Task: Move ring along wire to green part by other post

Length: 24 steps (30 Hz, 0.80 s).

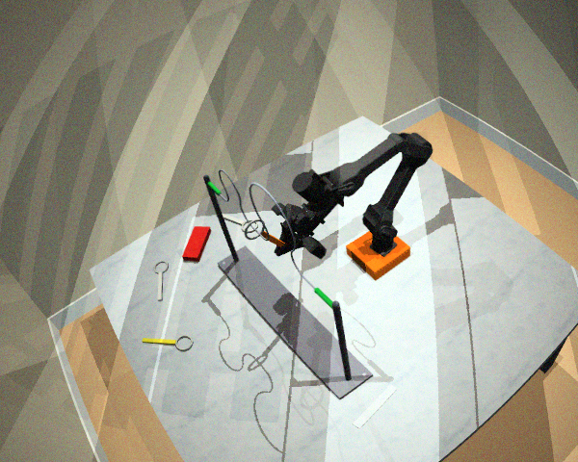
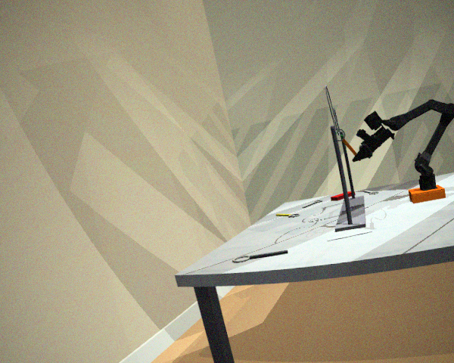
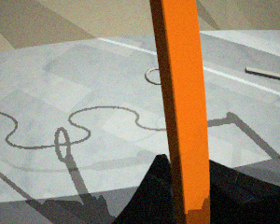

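Gripper [image 1: 282, 244] [image 2: 356, 158] pinching orange handle [image 1: 273, 239] [image 2: 349, 147] [image 3: 189, 103]; ring [image 1: 252, 229] [image 2: 340, 134] hanging between 2 posts [image 1: 222, 220] [image 1: 342, 343] [image 2: 348, 168] [image 2: 340, 175], beside wire [image 1: 279, 203] [image 2: 329, 99]; threading unclear.

Orange-handled ring [image 1: 246, 233] [image 2: 340, 130], tilted, midair

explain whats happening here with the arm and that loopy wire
The black robot arm's gripper is shut on the orange handle of a wire-loop ring. The ring is out along the grey stretch of the curvy wire, between the two green parts, so it hasn't been delivered or let go yet. I can't tell whether ring and grey wire touch.
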Motion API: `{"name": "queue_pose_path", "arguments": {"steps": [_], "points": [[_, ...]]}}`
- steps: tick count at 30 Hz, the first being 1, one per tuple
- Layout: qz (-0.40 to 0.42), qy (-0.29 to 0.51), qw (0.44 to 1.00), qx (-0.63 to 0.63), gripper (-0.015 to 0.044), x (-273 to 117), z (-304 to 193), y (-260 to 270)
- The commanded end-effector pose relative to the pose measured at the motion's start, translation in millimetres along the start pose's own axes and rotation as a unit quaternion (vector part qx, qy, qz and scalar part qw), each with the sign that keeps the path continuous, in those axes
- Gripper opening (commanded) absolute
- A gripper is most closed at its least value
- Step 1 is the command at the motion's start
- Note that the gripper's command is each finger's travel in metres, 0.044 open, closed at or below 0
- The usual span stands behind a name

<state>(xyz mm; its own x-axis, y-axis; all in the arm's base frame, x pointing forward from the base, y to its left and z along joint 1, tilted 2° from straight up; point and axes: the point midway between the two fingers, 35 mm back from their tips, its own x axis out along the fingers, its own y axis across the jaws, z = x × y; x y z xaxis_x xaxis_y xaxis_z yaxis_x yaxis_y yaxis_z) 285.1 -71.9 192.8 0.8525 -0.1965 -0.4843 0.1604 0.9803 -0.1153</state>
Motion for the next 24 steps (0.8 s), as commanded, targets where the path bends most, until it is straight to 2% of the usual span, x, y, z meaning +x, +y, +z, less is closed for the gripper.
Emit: {"name": "queue_pose_path", "arguments": {"steps": [1,24], "points": [[0.006,0.003,1.000,0.014,-0.0150,-1,-1,8],[0.026,0.004,0.998,0.058,-0.0150,-4,1,41]]}}
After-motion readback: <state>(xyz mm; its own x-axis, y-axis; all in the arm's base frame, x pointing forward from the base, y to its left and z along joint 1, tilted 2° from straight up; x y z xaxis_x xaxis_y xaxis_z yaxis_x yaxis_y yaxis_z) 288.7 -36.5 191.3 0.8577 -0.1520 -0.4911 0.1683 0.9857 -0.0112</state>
